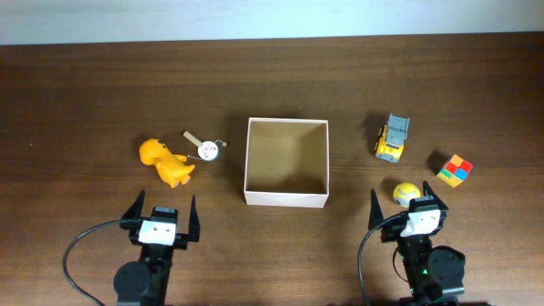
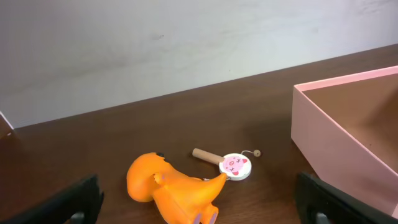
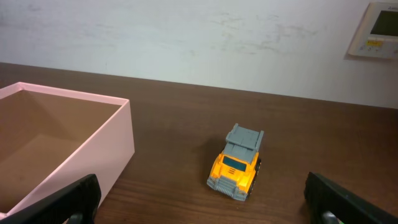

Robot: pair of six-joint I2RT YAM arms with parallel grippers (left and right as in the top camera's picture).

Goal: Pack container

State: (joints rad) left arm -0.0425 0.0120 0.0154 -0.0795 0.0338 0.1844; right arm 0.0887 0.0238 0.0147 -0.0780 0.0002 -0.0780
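Observation:
The container (image 1: 286,199), a square open box with light pink walls and a tan inside, stands at the table's middle with nothing in it. It also shows in the left wrist view (image 2: 329,149) and the right wrist view (image 3: 93,149). My left gripper (image 1: 163,212) is open and empty, near the front edge, just in front of an orange dinosaur toy (image 1: 165,161). In the left wrist view the gripper (image 2: 200,210) frames the dinosaur (image 2: 168,193). My right gripper (image 1: 408,207) is open and empty. In its wrist view the gripper (image 3: 208,208) faces a yellow-and-grey toy truck (image 3: 237,162).
A small white drum toy with a wooden handle (image 1: 206,149) lies between the dinosaur and the container, also in the left wrist view (image 2: 234,167). Right of the container are the truck (image 1: 392,138), a yellow ball (image 1: 406,192) by the right gripper, and a coloured cube (image 1: 454,170).

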